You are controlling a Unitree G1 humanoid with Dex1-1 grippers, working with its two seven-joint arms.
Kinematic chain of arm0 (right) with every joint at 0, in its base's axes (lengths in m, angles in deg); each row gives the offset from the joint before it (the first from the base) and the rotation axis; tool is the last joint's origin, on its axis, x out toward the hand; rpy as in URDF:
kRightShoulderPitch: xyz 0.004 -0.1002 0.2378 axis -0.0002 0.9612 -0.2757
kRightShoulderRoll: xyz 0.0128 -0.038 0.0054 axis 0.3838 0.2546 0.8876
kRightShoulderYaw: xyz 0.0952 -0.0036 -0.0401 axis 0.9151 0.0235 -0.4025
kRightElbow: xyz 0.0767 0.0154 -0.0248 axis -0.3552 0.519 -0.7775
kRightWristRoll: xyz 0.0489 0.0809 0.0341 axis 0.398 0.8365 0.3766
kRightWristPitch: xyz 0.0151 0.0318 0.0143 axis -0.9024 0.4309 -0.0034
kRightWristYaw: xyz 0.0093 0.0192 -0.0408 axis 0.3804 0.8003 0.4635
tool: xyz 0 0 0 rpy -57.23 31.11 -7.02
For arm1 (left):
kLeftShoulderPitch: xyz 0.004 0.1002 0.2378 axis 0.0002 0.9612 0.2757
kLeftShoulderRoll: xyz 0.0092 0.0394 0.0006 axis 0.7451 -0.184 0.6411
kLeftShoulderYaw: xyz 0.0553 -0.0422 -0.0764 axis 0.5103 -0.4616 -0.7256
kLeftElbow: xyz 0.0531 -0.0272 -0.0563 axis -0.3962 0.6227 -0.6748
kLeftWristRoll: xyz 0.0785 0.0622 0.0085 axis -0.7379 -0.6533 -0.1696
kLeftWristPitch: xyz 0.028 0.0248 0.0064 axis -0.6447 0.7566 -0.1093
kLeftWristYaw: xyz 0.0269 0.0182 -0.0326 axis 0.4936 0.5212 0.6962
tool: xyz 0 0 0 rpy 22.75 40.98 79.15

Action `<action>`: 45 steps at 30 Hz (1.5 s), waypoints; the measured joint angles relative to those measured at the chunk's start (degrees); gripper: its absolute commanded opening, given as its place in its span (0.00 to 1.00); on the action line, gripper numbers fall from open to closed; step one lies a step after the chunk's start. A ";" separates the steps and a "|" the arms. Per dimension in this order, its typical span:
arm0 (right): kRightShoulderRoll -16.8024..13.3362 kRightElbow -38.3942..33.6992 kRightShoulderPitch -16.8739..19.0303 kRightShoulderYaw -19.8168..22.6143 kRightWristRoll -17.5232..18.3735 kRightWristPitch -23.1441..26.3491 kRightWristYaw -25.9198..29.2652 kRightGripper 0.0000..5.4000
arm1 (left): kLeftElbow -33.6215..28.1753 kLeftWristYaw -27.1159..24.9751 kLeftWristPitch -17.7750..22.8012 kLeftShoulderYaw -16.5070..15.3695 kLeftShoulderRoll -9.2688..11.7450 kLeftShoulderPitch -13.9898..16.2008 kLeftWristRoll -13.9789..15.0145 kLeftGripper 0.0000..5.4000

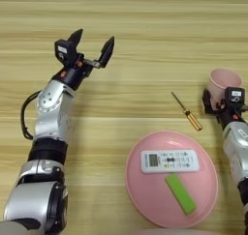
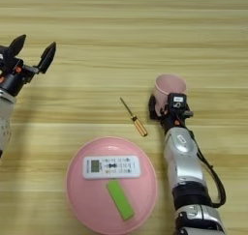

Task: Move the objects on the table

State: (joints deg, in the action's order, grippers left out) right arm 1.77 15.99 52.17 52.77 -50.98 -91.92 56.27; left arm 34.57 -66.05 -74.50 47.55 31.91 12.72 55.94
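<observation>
On the wide light-brown wooden table (image 1: pixel 145 31), the left gripper (image 1: pixel 92 44) hangs over bare planks at the far left, its two black fingers spread wide apart with nothing between them and nothing touching them.

The right gripper (image 2: pixel 164 106) is at the small pale pink plastic cup (image 2: pixel 169 87), which stands upright on the table to the right of centre. The gripper's black body presses against the near side of the cup, with one dark finger showing at the cup's lower left, but the fingers are mostly hidden, so whether they clamp the cup cannot be told.

The slim white remote control (image 1: pixel 169 161) with a small screen and grey buttons lies flat across the large round pink plate (image 1: pixel 145 190), near the front of the table. Just beside it on the plate lies a flat green bar (image 1: pixel 180 194), slanted. A thin screwdriver with an amber handle (image 1: pixel 187 112) lies on the wood between plate and cup, apart from both.
</observation>
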 measured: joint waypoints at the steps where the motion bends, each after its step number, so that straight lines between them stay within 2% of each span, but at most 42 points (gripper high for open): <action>1: 0.01 0.11 -0.01 -0.04 -0.02 -0.18 -0.08 0.83 | 0.00 -0.01 0.00 -0.01 0.00 0.00 0.00 1.00; 9: 0.03 1.84 0.39 -0.41 -0.61 -0.25 -0.46 0.99 | 0.24 -0.03 -0.01 -0.02 -0.01 0.00 -0.02 1.00; 16: 0.03 1.60 0.40 -0.66 -1.71 -0.76 -0.53 1.00 | 0.30 -0.03 -0.03 -0.01 -0.01 -0.01 -0.07 1.00; 20: 0.04 -1.65 1.44 -1.22 -2.49 -1.11 -0.59 1.00 | 0.31 -0.03 -0.04 0.01 -0.01 -0.03 -0.19 1.00; 34: 1.14 -15.04 10.01 -2.57 -3.17 2.04 -1.61 1.00 | 0.39 -0.01 -0.15 0.08 -0.08 -0.51 -0.50 1.00; 45: 1.90 -25.39 19.25 -3.25 -3.25 7.14 -1.53 1.00 | 0.39 -0.03 -0.23 0.14 -0.19 -0.56 -0.66 1.00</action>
State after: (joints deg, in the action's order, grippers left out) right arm 3.67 -9.41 71.42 49.52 -54.23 -84.78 54.74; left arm 34.96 -66.07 -74.73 47.69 31.72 12.16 55.28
